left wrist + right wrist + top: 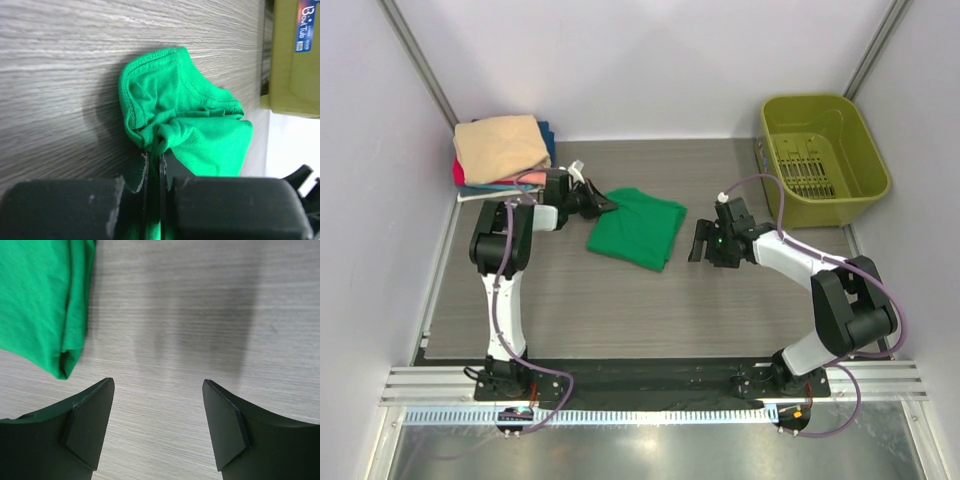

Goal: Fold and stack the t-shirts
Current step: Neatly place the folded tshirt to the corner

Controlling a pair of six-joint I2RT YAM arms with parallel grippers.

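A folded bright green t-shirt point(638, 228) lies in the middle of the table. My left gripper point(603, 203) is shut on its upper left corner; in the left wrist view the cloth point(185, 110) bunches between the closed jaws point(154, 159). My right gripper point(699, 243) is open and empty, just right of the shirt's right edge. In the right wrist view the shirt's folded edge point(45, 305) lies at the upper left, beyond the open gripper point(157, 385). A stack of folded shirts stands at the back left, tan on top point(500, 147), with pink, red and blue edges below.
An olive-green plastic bin point(823, 158) stands at the back right; its side shows in the left wrist view point(292, 55). White walls enclose the table on three sides. Bare wood-grain table point(620, 310) lies in front of the shirt.
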